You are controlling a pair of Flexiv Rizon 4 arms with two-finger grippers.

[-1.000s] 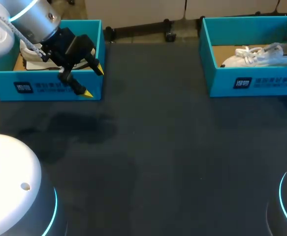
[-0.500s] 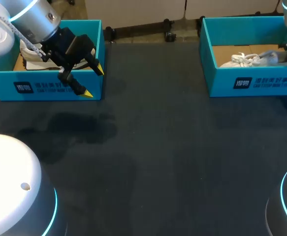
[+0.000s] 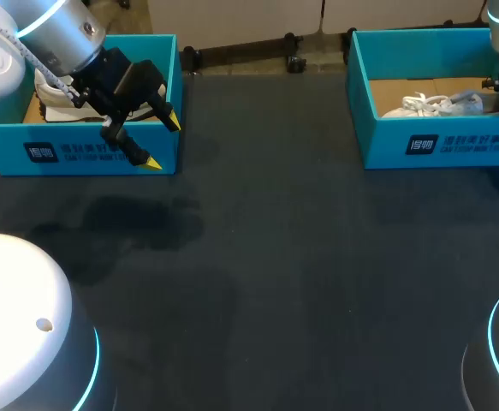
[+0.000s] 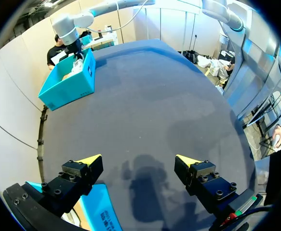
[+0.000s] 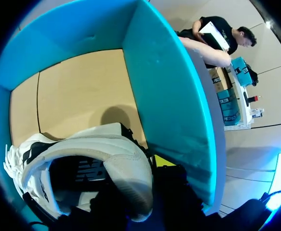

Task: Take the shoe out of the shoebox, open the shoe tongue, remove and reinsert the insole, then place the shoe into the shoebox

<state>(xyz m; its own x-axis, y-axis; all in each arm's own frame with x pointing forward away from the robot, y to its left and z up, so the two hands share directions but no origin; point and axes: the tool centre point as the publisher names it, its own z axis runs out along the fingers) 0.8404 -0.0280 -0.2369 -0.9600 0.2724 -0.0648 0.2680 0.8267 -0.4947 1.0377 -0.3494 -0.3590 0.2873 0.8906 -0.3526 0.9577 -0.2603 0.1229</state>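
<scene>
Shoe (image 5: 82, 159) heel sits pinched in right tool (image 5: 139, 184), inside the shoebox (image 5: 169, 96).

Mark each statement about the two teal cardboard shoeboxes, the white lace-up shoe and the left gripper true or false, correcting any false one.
1. The white lace-up shoe lies inside the right teal cardboard shoebox. True.
2. The left gripper is shut on a shoe. False: it is open and holds nothing.
3. Both shoeboxes have lids on. False: both are open-topped.
4. The left gripper hangs by a corner of the left teal shoebox. True.
</scene>
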